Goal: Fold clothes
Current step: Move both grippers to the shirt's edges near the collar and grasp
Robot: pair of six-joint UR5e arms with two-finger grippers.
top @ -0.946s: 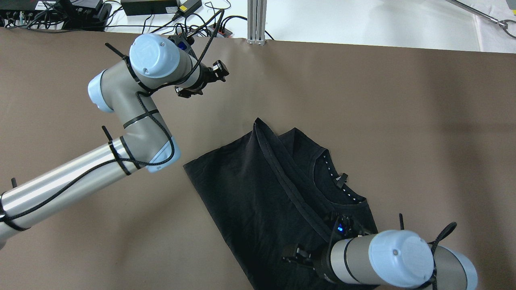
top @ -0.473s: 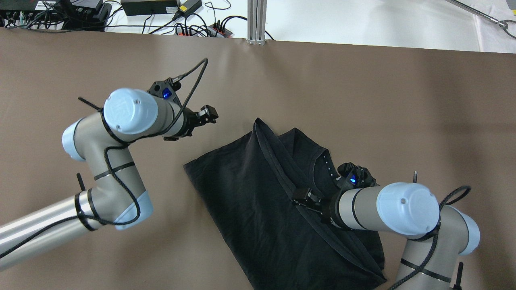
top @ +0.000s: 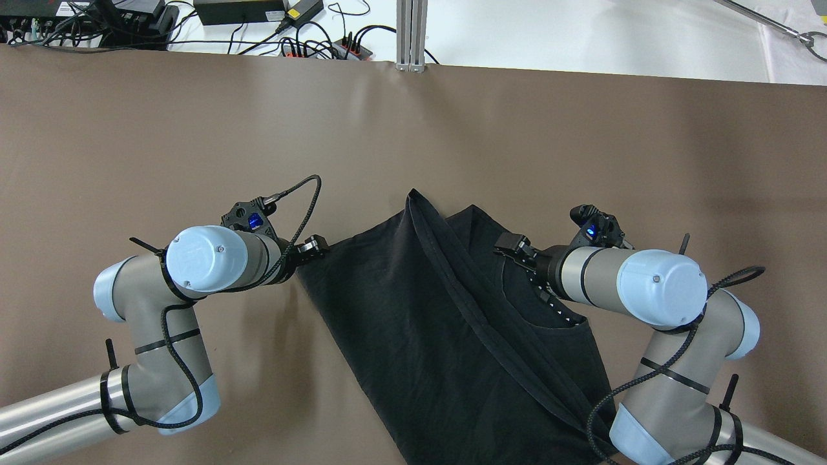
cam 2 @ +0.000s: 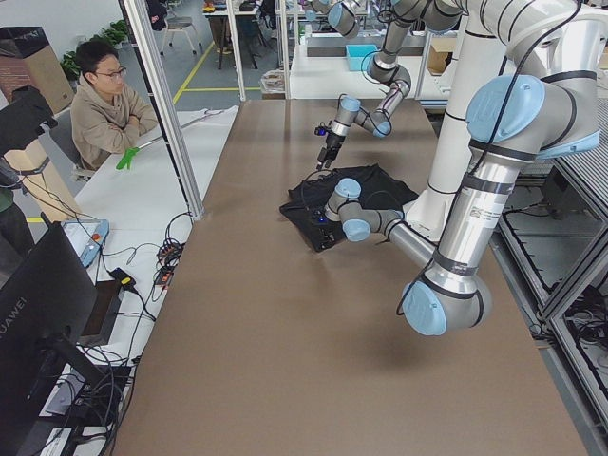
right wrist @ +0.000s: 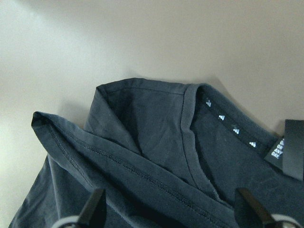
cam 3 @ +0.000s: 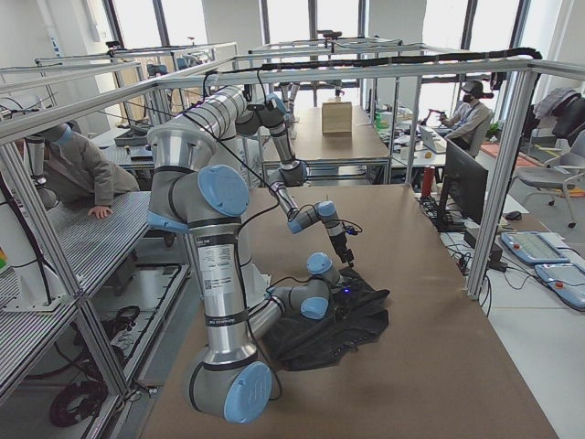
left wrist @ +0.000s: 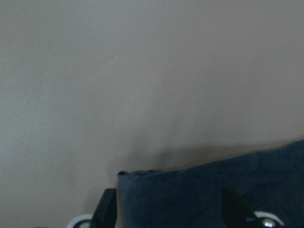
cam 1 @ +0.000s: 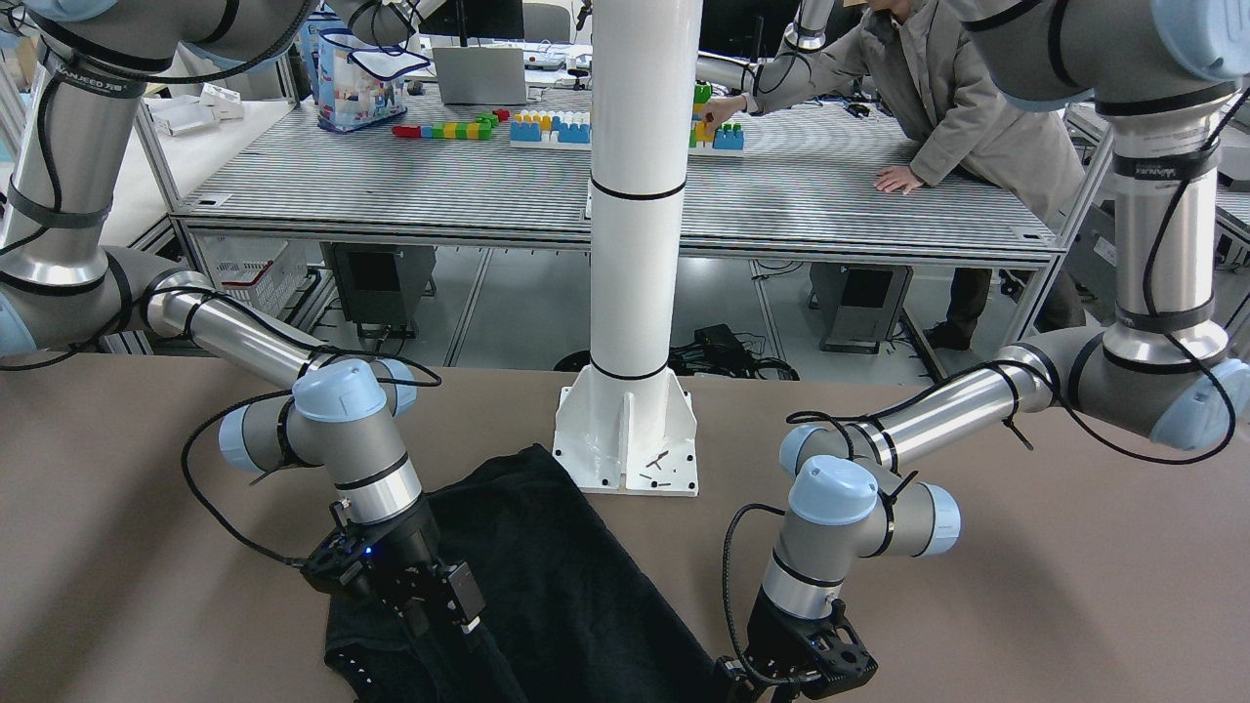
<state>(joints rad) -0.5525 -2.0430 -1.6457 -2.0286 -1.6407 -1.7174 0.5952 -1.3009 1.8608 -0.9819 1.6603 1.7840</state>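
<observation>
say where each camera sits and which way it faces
Front-facing: across the table, facing the robot; both arms, black T-shirt, white pole.
Overhead: above the table, looking down; left gripper, right gripper.
Exterior left: table's left end; left arm nearest.
Exterior right: right end; right arm nearest.
Left wrist: down at T-shirt corner, own fingertips.
Right wrist: down at collar.
Shared: T-shirt in all.

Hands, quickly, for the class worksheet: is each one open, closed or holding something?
Left hand: open at the black garment's corner, holding nothing.
Right hand: open over the garment's collar, holding nothing.
</observation>
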